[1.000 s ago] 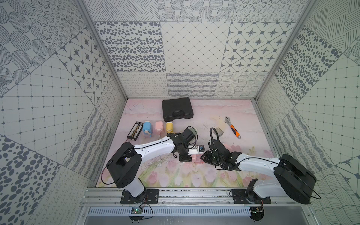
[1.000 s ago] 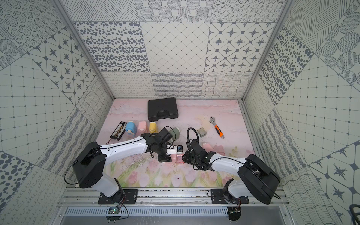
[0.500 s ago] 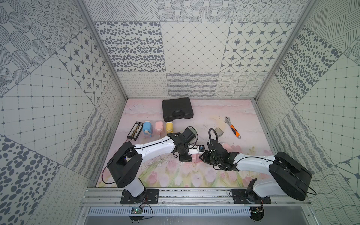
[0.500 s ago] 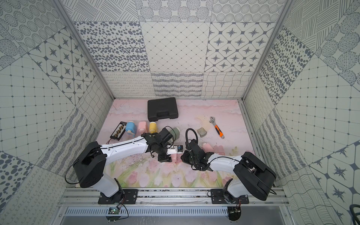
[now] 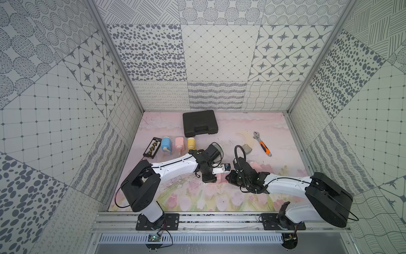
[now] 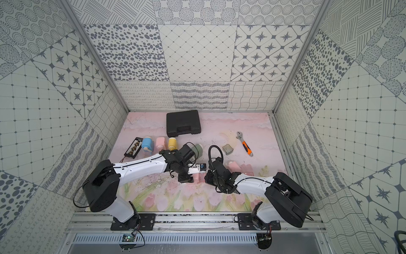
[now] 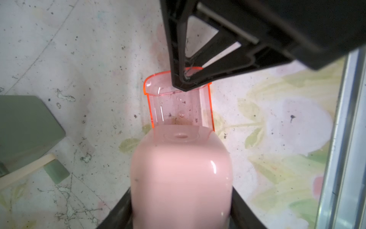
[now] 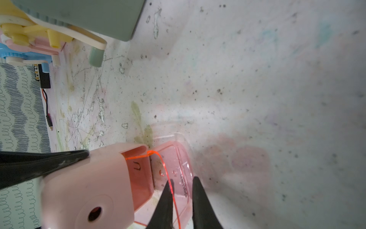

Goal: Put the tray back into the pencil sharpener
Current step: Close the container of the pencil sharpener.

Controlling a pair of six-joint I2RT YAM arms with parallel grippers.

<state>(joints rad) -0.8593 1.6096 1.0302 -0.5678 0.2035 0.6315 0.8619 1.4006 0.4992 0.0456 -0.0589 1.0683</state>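
Note:
My left gripper (image 7: pixel 181 218) is shut on the pink pencil sharpener (image 7: pixel 181 178), holding its body from both sides just above the mat. The clear pink tray (image 7: pixel 178 103) with an orange rim sticks partway out of the sharpener's open end. My right gripper (image 8: pixel 182 190) is still part open around the tray's outer end wall (image 8: pixel 178 164), one finger inside it and one outside. In both top views the two grippers meet at mid-table, with the sharpener (image 5: pixel 219 177) (image 6: pixel 198 177) between the left gripper (image 5: pixel 207 176) and the right gripper (image 5: pixel 228 176).
A green sharpener (image 6: pixel 198 149) lies just behind the left wrist. Blue (image 5: pixel 166 144), pink (image 5: pixel 179 143) and yellow (image 5: pixel 191 143) sharpeners stand in a row beside a black battery holder (image 5: pixel 152 148). Farther back are a black case (image 5: pixel 200 123), a small grey tray (image 5: pixel 247 149) and a wrench (image 5: pixel 262 145).
The right gripper's fingers have drawn closer together around the tray's end wall, and the right arm has edged toward the sharpener. The left arm has stayed still.

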